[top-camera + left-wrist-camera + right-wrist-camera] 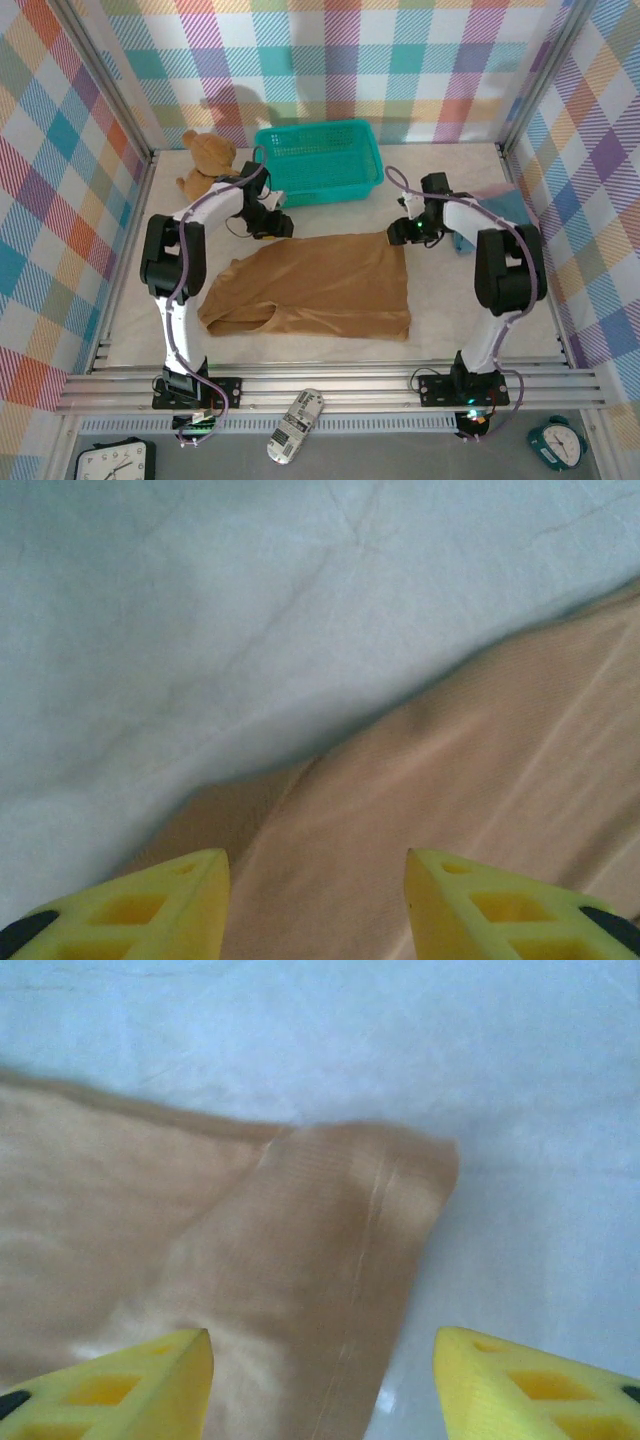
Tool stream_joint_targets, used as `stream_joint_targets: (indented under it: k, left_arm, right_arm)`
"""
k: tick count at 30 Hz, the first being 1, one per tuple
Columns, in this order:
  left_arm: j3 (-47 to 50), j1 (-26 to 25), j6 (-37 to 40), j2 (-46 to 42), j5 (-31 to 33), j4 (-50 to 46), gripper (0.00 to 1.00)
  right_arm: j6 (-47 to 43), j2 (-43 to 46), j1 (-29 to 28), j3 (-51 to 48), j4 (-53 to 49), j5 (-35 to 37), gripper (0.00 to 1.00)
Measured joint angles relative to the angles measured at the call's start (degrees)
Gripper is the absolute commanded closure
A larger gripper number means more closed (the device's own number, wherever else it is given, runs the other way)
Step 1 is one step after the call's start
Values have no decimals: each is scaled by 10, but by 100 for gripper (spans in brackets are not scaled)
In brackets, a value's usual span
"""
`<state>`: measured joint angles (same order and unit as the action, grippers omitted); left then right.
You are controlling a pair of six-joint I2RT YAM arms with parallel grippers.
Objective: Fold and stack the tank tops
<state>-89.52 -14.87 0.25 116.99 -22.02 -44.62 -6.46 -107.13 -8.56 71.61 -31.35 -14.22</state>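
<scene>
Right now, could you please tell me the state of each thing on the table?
ochre tank top: spread out, not yet folded, ungripped.
left hand: open, over the top's far left edge.
right hand: open, over its far right corner.
pink and blue tops: by the right wall, partly hidden, fold unclear.
basket: upright.
teddy bear: sitting upright beside the basket.

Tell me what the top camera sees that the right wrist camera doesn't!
Top camera: the teddy bear, the teal basket and the whole brown tank top spread flat. Right wrist camera: close-up stitching on the top's corner, which lies between the right gripper's open yellow fingertips. Both: the brown tank top on the white table cover.
</scene>
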Motion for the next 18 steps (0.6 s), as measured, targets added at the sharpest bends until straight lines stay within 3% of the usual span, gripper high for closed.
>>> stream_joint_targets:
  k: [11,18]
  left_arm:
    - [-22,-10,19,48,-11,18,57]
    - [-22,-16,22,50,-25,28,73]
  right_arm:
    - [27,-77,6,68,-19,18,49]
    - [28,-91,12,85,-29,-3,54]
